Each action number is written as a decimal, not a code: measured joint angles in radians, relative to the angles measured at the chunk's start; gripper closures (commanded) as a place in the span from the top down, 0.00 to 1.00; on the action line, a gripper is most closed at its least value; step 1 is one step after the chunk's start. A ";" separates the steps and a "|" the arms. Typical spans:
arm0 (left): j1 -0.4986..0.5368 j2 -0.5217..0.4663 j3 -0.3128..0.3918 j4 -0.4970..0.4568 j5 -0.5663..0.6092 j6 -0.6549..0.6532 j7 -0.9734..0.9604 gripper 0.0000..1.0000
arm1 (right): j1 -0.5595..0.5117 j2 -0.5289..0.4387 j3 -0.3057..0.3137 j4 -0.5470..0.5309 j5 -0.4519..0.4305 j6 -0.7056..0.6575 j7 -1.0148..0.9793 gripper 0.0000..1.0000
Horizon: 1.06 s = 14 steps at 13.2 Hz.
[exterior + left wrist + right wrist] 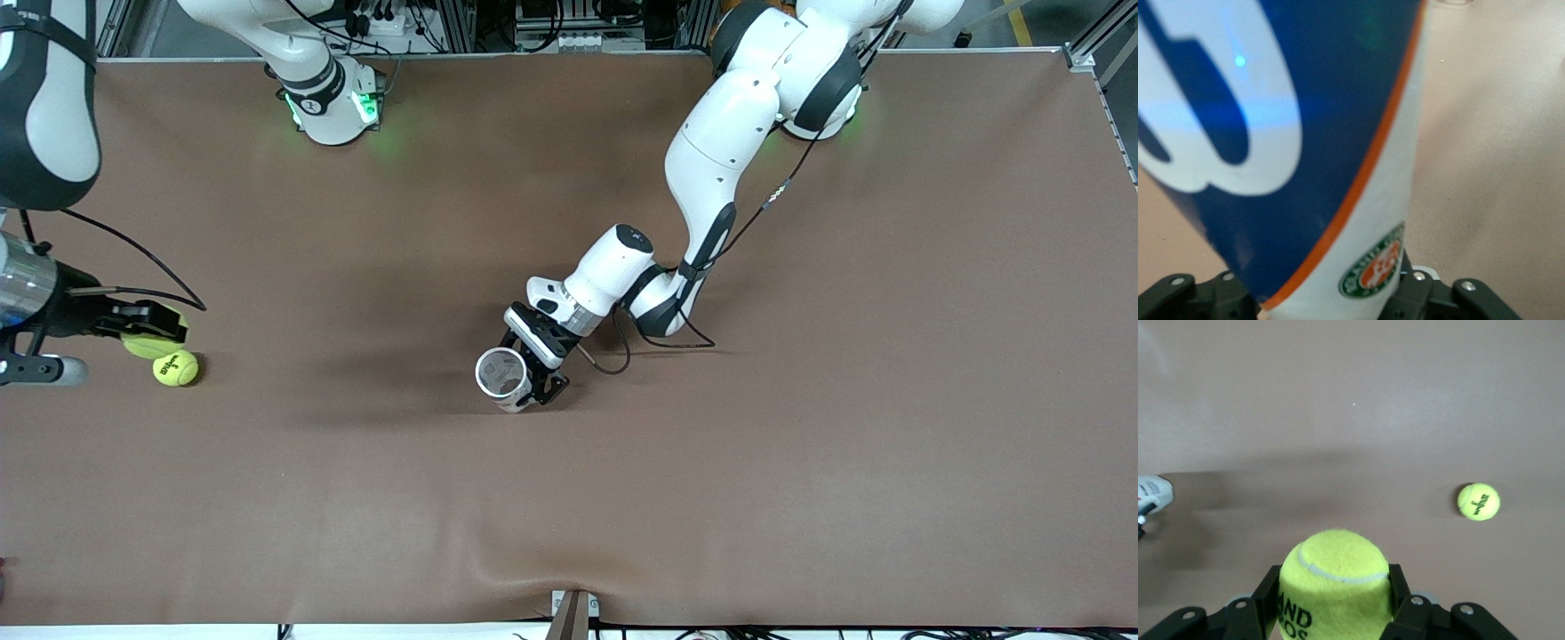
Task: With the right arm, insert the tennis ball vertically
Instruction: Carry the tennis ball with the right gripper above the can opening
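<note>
At the right arm's end of the table, the right gripper (pixel 147 331) is up in the air with a yellow-green tennis ball (pixel 151 342) pinched between its black fingers. The right wrist view shows this held ball (pixel 1335 583) close up, clamped on both sides, with a white seam curving across it and black letters that read "AND" over "OS" — the rest of the words is hidden by a finger (pixel 1265 603).

A second tennis ball (pixel 176 368) lies on the brown table (pixel 800 462) well below the held one. It carries black script that looks like "Wilson". In the right wrist view the same loose ball (pixel 1479 501) sits apart from the gripper, its black mark too small to read.

Toward the middle of the table, the left arm (pixel 711 169) reaches down from its base, and the left gripper (pixel 533 378) is around a ball can (pixel 502 375). The can stands upright on the table with its round mouth open to the front camera. Whether the fingers press the can or stand slightly off it I cannot tell.

The left wrist view is filled by the can's wall (pixel 1305 153) — deep blue with large white lettering cropped past reading, an orange stripe, then white. A round green-rimmed badge (pixel 1373 264) with an orange centre sits on the white part; its small writing is blurred.
</note>
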 measured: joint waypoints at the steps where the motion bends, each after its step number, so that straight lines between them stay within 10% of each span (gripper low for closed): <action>1: 0.000 0.000 0.000 0.000 0.000 0.000 0.000 0.71 | 0.029 0.000 0.005 0.000 0.000 0.000 0.066 0.00; 14: -0.002 0.002 0.002 0.002 -0.001 0.001 0.000 0.72 | 0.421 0.030 0.014 0.002 0.000 0.099 0.756 0.00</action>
